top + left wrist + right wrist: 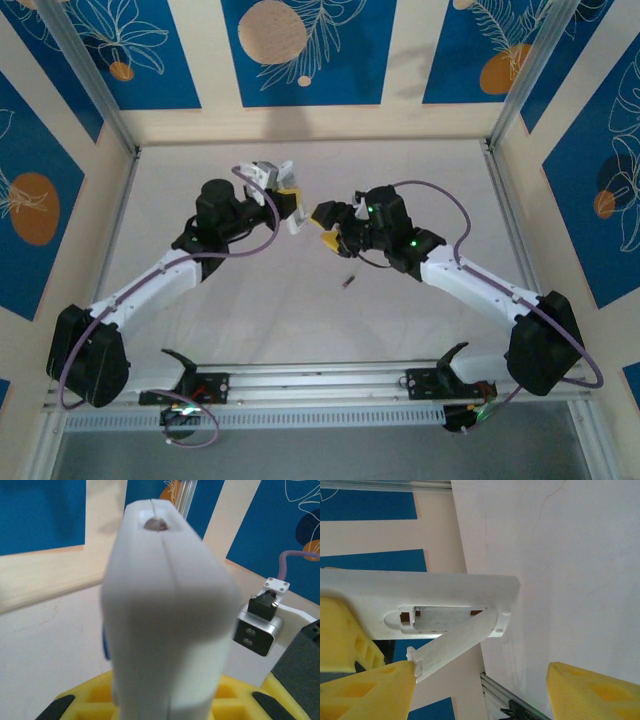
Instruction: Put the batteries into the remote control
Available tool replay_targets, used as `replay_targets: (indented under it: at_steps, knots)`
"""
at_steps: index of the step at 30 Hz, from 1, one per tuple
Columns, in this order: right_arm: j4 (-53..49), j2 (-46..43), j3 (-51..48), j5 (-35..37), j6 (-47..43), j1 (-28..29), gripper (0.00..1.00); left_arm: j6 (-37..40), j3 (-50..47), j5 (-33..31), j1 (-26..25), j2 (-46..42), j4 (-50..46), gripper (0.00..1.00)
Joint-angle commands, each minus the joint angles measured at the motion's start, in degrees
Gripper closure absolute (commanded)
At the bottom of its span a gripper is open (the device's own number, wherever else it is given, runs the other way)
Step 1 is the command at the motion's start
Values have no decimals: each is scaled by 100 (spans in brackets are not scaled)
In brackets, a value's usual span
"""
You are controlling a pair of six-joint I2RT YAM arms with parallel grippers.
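Left gripper [165,702] clamps smooth white plastic remote control [170,605]; right gripper [480,685] agape, flat cover [452,647] ajar.

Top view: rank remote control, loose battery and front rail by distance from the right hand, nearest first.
1. remote control: just left of the right hand, almost touching it.
2. battery: lying loose, below and slightly right of the hand in the picture.
3. front rail: along the near edge, at the bottom.
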Motion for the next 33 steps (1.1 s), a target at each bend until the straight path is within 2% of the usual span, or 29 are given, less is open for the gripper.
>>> replay_targets:
  at_steps: [1,8,14,26,33]
  knots:
    - [-382,205,-189,70,-44,-17,31,-356,-229,266,-27,-122,686,93]
    - [-261,492,-482,68,3,106,32,-456,-629,311,-27,-156,593,94]
    - [-241,794,-704,93,-54,297,32,-403,-1046,66,-25,-253,336,95]
    - [47,1929,-779,-173,-87,454,32,-858,-1551,-35,-27,399,435,100]
    - [-440,1619,-545,190,-389,423,32,-715,-1365,-294,-25,367,77,100]
